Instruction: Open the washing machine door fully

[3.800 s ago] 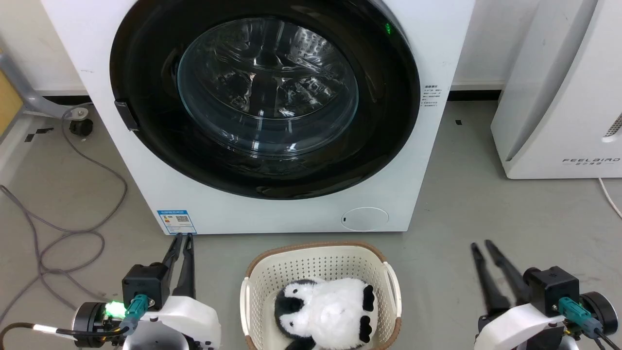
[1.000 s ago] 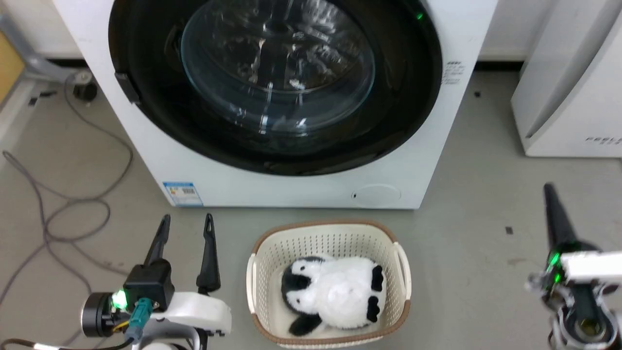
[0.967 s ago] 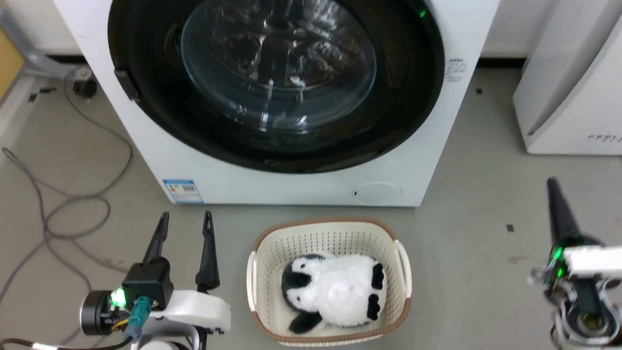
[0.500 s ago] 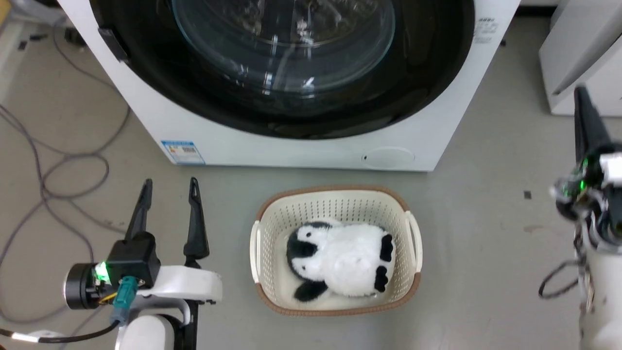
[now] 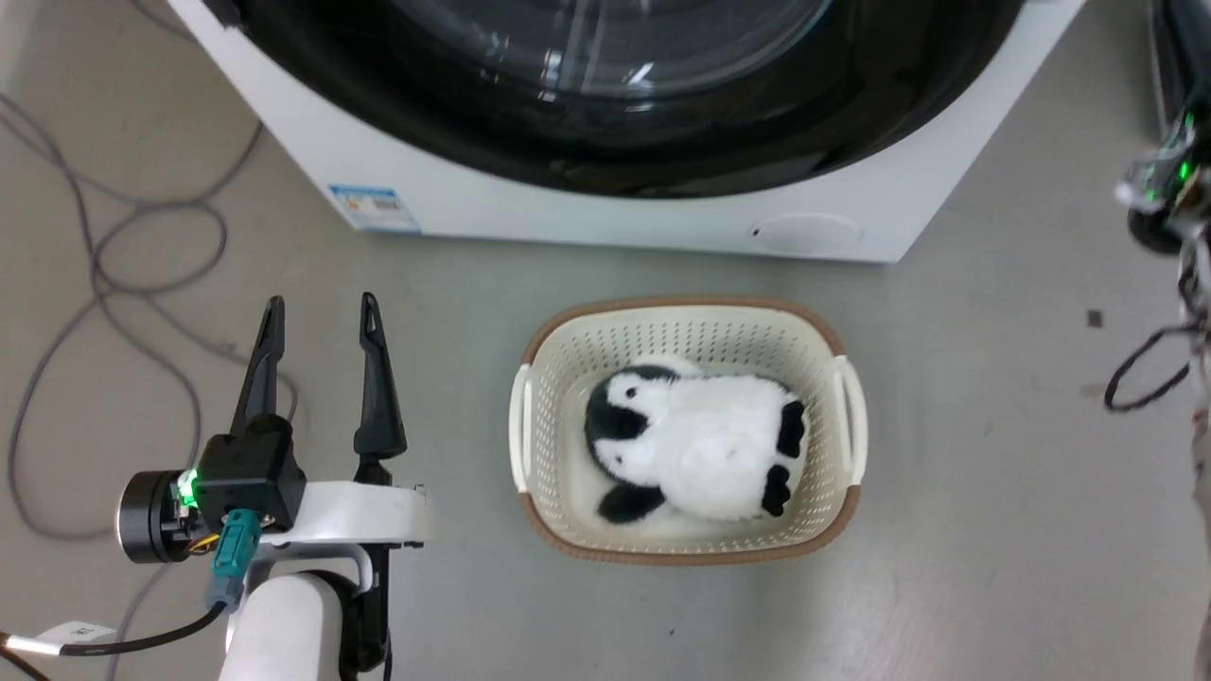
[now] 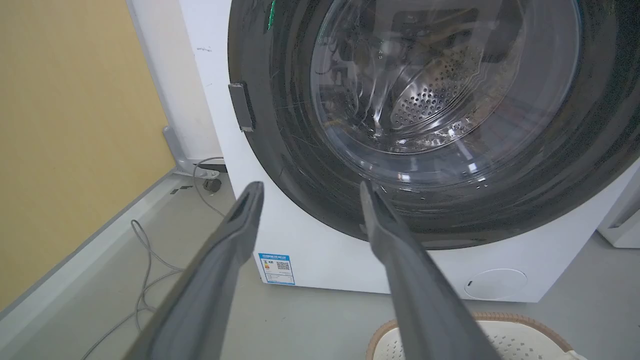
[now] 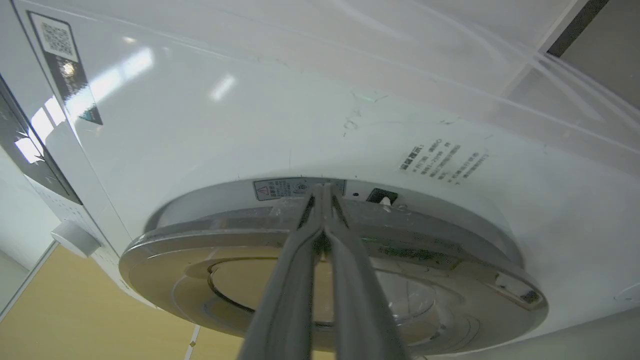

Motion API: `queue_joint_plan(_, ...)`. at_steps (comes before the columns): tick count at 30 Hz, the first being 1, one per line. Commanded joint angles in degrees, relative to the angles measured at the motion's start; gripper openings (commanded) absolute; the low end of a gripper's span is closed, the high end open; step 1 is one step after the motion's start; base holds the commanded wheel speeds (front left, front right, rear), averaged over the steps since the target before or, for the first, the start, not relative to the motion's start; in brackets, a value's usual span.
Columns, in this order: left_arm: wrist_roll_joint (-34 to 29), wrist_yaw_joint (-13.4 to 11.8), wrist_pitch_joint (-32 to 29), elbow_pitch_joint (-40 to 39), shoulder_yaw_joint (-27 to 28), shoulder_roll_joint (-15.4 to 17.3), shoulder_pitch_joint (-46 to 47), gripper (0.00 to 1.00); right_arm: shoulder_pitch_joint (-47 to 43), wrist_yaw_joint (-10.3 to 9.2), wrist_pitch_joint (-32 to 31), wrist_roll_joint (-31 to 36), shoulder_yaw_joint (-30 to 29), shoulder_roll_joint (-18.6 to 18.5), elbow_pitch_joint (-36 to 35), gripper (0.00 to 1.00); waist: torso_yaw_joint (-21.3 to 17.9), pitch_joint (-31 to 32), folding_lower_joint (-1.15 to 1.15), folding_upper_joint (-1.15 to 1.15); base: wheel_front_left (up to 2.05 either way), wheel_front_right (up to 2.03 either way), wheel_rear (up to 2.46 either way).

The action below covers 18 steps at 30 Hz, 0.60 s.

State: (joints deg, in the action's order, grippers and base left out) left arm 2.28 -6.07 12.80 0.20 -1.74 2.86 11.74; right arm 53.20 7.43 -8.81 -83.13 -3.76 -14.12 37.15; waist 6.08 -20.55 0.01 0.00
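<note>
Black and glossy, the washing machine door [image 6: 440,100] stands slightly ajar ahead of the left end effector [image 5: 321,303], spread wide and empty, while the right end effector [image 7: 324,187], pinched closed on nothing, aims at its rim, likely to pry.

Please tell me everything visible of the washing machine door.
The washing machine door is a large round glossy black disc with a clear bulging glass bowl at centre; the perforated drum shows through it. A small black handle tab sits on its edge. It is slightly ajar on the white washing machine. The right gripper, shut, points at its rim; contact unclear.
</note>
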Motion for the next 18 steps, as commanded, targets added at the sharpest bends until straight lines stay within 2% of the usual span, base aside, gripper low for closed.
queue_joint_plan(1, 0.32, -0.59, 0.64, -0.27, -0.30, 0.03, 1.16, 1.00, 2.89, 0.05, -0.25, -1.18, 0.60, -0.70, 1.66, 0.00, 0.98, -1.52, -0.01, 0.00, 0.00, 0.00, 0.00)
queue_joint_plan(8, 1.48, -1.85, 1.60, -0.35, -1.65, 0.02, 3.01, 1.00, 10.87, 0.05, -3.61, -2.51, 5.11, -2.68, 7.58, 0.00, 3.06, -4.70, -0.01, 0.00, 0.00, 0.00, 0.00)
queue_joint_plan(14, 1.92, -2.35, 2.19, -0.27, -2.19, 0.02, 3.88, 1.00, 14.77, 0.06, -4.63, -4.58, 6.60, -3.42, 10.81, 0.00, 4.01, -6.09, -0.01, 0.00, 0.00, 0.00, 0.00)
queue_joint_plan(18, 2.11, -2.60, 2.19, -0.21, -2.36, 0.02, 3.91, 1.00, 15.16, 0.06, -6.28, -3.33, 8.44, -3.66, 11.06, 0.00, 4.16, -6.19, -0.01, 0.00, 0.00, 0.00, 0.00)
